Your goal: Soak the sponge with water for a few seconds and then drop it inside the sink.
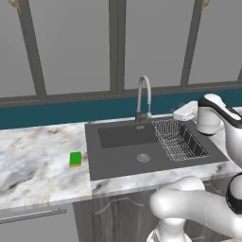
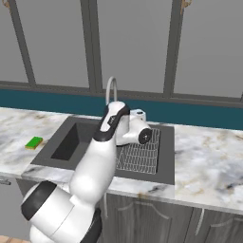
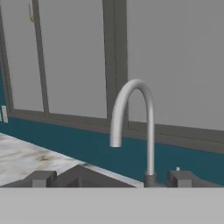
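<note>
The sponge (image 1: 75, 159) is seen lying flat on the marbled table (image 1: 38, 160), green face up with a thin yellow edge showing along its near side, just left of the sink (image 1: 118, 163) and apart from its rim. In the left base view its long axis is seen running roughly near to far, almost parallel to the sink's left edge; in the right base view the sponge (image 2: 34, 142) appears slightly skewed, near the table's left end. The dark grey basin is recessed in the table, with a round drain (image 1: 143, 158) in its floor and a wire rack (image 1: 179, 139) filling its right part. The curved faucet (image 1: 143, 97) is mounted at the far rim, its spout turned down over the basin. The claw (image 3: 111, 179) is held above the right part of the sink, well apart from the sponge, aimed at the faucet (image 3: 133, 127) and the windows (image 1: 75, 45) behind it. Its two dark fingertips (image 3: 41, 178) are seen spread wide apart, with nothing between them.
</note>
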Tool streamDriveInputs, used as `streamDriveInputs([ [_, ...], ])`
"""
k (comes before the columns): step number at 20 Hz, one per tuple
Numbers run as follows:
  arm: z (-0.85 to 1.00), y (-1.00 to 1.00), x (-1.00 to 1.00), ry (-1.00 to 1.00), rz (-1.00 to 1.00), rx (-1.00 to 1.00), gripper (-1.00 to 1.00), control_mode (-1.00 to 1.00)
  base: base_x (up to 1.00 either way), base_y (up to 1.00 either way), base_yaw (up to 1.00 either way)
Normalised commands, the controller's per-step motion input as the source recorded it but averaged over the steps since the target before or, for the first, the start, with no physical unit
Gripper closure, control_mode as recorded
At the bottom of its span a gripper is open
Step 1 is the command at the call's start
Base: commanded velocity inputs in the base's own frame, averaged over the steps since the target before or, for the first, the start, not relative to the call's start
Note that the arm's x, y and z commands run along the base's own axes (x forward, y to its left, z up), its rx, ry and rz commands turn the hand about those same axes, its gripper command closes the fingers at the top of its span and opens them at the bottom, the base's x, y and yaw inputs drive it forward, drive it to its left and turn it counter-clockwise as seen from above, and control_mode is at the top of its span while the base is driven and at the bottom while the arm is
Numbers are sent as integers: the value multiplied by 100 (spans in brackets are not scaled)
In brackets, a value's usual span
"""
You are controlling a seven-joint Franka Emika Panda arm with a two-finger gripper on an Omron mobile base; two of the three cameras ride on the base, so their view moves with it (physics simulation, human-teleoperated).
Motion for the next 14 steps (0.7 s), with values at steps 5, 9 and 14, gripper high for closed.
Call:
streamDriveInputs([
  [5, -1, 0, 34, 0, 2, 0, -100, -100, 0, 0, 0],
  [9, -6, 0, 33, 0, 0, 0, -100, -100, 0, 0, 0],
  [14, -16, 0, 18, 0, 0, 0, -100, -100, 0, 0, 0],
])
